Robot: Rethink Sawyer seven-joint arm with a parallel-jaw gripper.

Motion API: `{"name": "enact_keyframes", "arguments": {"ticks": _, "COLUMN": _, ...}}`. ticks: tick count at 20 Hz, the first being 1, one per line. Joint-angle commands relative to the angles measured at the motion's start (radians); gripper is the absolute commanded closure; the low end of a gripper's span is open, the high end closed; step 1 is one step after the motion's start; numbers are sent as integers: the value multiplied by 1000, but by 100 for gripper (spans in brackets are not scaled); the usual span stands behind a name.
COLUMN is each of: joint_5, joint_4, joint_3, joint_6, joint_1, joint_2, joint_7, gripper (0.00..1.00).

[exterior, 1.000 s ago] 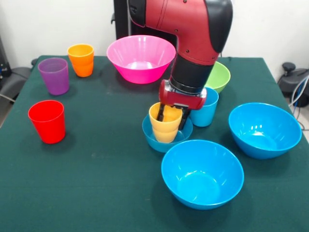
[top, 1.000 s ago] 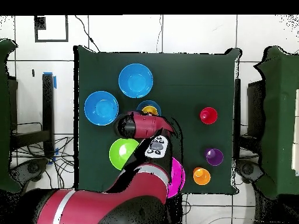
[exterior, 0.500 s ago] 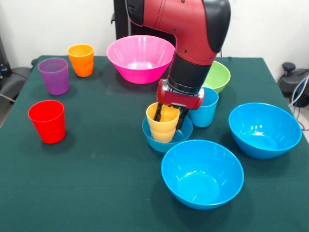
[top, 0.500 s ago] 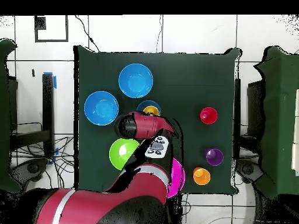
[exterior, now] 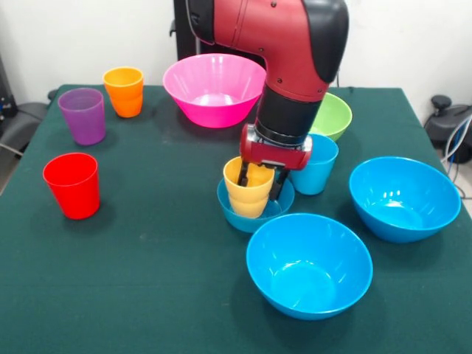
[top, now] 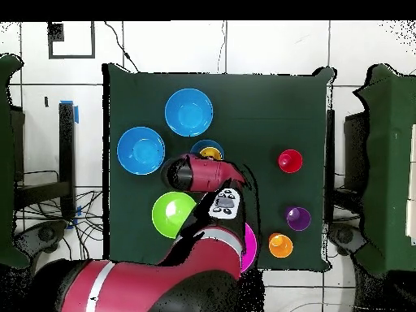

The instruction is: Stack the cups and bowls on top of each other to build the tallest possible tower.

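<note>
Change since earlier: arm has drifted slightly toward the left of the front view; the yellow-orange plastic cup point(exterior: 250, 188), tilted half a second ago, now sits nearly upright.
Gripper: black fingers point(exterior: 243, 172) straddle the right rim of the yellow-orange cup, one inside the mouth and one outside; whether they pinch the wall or have let go, I cannot tell.
Tower base: small shallow blue plastic bowl point(exterior: 234, 211), centre of the front view, with the yellow-orange cup standing in its hollow, likely so the wide bowl steadies the narrow cup.
Tower so far: two pieces, bowl then cup; an early stage by my judgement.
Spare bowls: large pink glossy bowl point(exterior: 214, 88) upper centre; green bowl point(exterior: 335, 118) partly behind the arm; two large blue bowls, one lower centre point(exterior: 308, 264) and one at right point(exterior: 403, 198).
Spare cups: light blue cup point(exterior: 316, 165) just right of the tower; red cup point(exterior: 71, 184) at left; purple cup point(exterior: 82, 115) and orange cup point(exterior: 124, 91) upper left.
Overhead view: arm covers most of the tower; only an edge of the yellow-orange cup point(top: 210, 151) shows.
Table: dark green cloth point(exterior: 147, 280); loose pieces stay well apart, leaving room to reach each.
</note>
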Motion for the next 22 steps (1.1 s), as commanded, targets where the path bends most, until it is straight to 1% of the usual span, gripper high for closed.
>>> {"name": "enact_keyframes", "arguments": {"ticks": 1, "joint_5": 32, "joint_4": 63, "joint_3": 198, "joint_6": 82, "joint_1": -41, "joint_2": 15, "joint_7": 122, "gripper": 0}}
{"name": "enact_keyframes", "arguments": {"ticks": 7, "joint_5": 24, "joint_4": 72, "joint_3": 213, "joint_6": 106, "joint_1": -58, "joint_2": -1, "joint_7": 110, "gripper": 0}}
{"name": "enact_keyframes", "arguments": {"ticks": 13, "joint_5": 18, "joint_4": 83, "joint_3": 207, "joint_6": 136, "joint_1": -56, "joint_2": -27, "joint_7": 107, "gripper": 0}}
{"name": "enact_keyframes", "arguments": {"ticks": 19, "joint_5": 15, "joint_4": 83, "joint_3": 204, "joint_6": 145, "joint_1": -57, "joint_2": -35, "joint_7": 104, "gripper": 0}}
{"name": "enact_keyframes", "arguments": {"ticks": 22, "joint_5": 16, "joint_4": 75, "joint_3": 212, "joint_6": 146, "joint_1": -61, "joint_2": -27, "joint_7": 101, "gripper": 0}}
